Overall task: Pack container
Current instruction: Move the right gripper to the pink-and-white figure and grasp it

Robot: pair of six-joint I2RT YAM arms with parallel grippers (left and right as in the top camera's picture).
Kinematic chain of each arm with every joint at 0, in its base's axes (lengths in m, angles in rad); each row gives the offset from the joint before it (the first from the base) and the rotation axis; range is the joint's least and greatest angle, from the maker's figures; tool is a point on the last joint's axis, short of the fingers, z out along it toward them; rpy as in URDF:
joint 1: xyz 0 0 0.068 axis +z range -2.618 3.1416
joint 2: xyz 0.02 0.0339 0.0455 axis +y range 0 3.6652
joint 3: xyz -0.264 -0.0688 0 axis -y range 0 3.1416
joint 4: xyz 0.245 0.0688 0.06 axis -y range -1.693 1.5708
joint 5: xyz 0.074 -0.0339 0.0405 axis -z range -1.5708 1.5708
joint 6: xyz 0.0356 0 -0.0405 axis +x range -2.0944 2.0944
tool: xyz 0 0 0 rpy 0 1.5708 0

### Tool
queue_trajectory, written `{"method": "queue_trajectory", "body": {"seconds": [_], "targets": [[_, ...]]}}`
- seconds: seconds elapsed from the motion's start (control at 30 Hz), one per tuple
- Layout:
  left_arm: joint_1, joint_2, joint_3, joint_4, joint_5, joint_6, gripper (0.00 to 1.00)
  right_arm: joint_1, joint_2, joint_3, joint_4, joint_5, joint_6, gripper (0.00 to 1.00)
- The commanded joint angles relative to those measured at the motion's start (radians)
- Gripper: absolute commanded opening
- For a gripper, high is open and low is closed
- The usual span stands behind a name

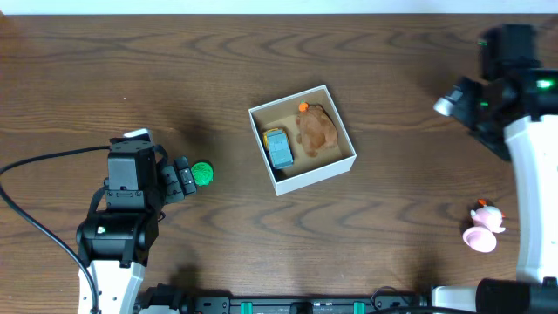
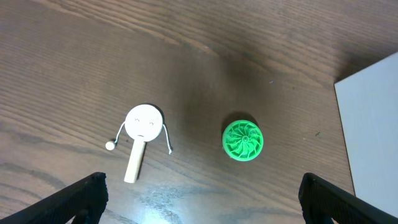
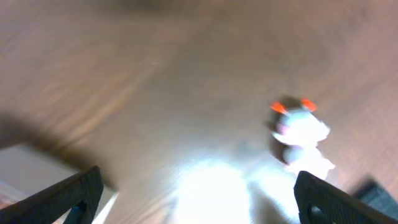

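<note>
The container (image 1: 318, 175) is set on the tabletop (image 1: 410, 52) well to the right of the left fingers (image 2: 81, 196). Its white wall (image 2: 373, 124) is seen beyond the finger at the right edge of the left wrist view. Inside it, a blue-grey toy car (image 1: 278, 148) is laid just beside a brown toy (image 1: 316, 131) with an orange tip. A green ridged disc (image 2: 242, 139) is found just ahead of the left fingers, level with the gap between them. A small white rattle drum (image 2: 143, 134), marked with a drawn face, is placed nearer the other finger. The left fingers are spread wide and nothing is held. The right fingers (image 3: 68, 196) are likewise held wide apart and empty. A pink and white duck toy (image 3: 298, 130) is seen, blurred, ahead of them.
</note>
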Motion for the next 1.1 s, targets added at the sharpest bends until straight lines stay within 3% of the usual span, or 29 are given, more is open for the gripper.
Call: {"method": "queue_trajectory", "body": {"seconds": [0.0,0.17,0.43,0.8,0.97,1.03,1.07], "targets": [[0.005,0.001,0.02,-0.003,0.003,-0.01,0.98,-0.127,0.017,-0.087,-0.006,-0.055,0.027,0.99],[0.005,0.001,0.02,-0.003,0.003,-0.01,0.98,-0.264,0.017,-0.298,0.089,-0.102,-0.026,0.99],[0.005,0.001,0.02,-0.003,0.003,-0.01,0.98,-0.364,0.017,-0.597,0.275,-0.11,-0.048,0.99],[0.005,0.011,0.02,-0.003,0.003,-0.01,0.98,-0.425,0.017,-0.772,0.395,-0.087,-0.047,0.98],[0.005,0.029,0.02,-0.003,0.003,-0.01,0.98,-0.426,0.017,-0.824,0.423,-0.062,-0.047,0.85],[0.005,0.032,0.02,-0.003,0.003,-0.01,0.98,-0.426,0.017,-0.837,0.438,-0.063,-0.047,0.69],[0.005,0.032,0.02,-0.003,0.003,-0.01,0.98,-0.426,0.017,-0.839,0.441,-0.062,-0.047,0.55]]}}
